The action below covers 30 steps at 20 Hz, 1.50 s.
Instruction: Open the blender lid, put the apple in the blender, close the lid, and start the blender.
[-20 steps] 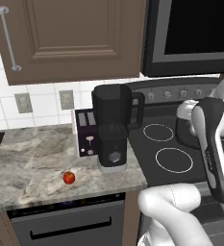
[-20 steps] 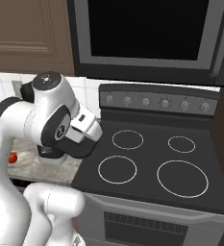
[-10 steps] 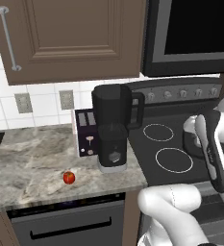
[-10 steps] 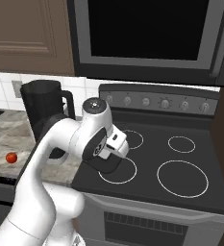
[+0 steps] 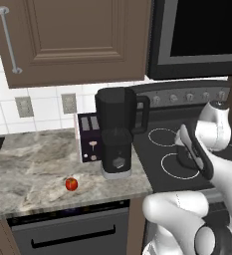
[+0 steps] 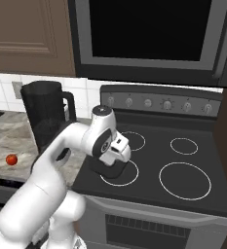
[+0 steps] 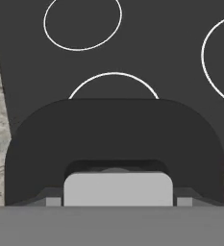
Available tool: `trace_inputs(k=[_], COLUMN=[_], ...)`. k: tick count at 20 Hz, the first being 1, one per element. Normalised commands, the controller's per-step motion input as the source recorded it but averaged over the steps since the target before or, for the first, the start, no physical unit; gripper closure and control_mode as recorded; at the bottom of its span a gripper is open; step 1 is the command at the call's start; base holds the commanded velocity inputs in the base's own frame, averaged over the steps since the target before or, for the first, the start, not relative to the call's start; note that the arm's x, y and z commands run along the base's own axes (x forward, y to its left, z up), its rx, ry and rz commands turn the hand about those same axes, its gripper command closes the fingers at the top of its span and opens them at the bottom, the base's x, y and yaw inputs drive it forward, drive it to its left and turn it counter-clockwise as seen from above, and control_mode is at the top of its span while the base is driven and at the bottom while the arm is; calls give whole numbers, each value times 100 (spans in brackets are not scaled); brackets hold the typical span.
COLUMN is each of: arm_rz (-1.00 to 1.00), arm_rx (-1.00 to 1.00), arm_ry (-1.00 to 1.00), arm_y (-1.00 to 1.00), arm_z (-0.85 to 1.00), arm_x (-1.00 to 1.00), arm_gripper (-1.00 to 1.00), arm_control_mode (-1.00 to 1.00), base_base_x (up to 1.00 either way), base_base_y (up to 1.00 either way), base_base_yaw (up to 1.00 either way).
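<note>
One lid (image 7: 114,139) is clamped in the jaws, low over the stove (image 6: 183,170). The blender (image 5: 117,132) stands open on the surface (image 5: 33,164), apple (image 5: 71,184) nearby.

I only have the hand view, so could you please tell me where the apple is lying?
Observer: The apple lies on the marble counter, in front and to the left of the blender.
Operator: What stands next to the blender?
Observer: A toaster, just to its left.
Operator: And where over the stove is my end effector?
Observer: The end effector holds the blender lid low at the front left burner.
</note>
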Motion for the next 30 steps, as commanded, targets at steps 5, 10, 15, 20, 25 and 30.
trace_inputs(k=[5, 10, 15, 20, 25, 30], arm_rz=[8, 11, 11, 10, 8, 5], arm_rx=[0, 0, 1, 5, 3, 2], arm_ry=[15, 8, 0, 0, 3, 4], arm_y=[-11, -6, -16, -10, 0, 0], arm_z=[-48, -46, -29, -33, -31, -17], arm_x=[43, 49, 30, 28, 28, 32], arm_gripper=[100, 100, 100, 100, 100, 100], arm_control_mode=[-100, -100, -100, -100, -100, -100], base_base_x=[0, 0, 0, 0, 0, 0], base_base_y=[0, 0, 0, 0, 0, 0], base_base_yaw=[0, 0, 0, 0, 0, 0])
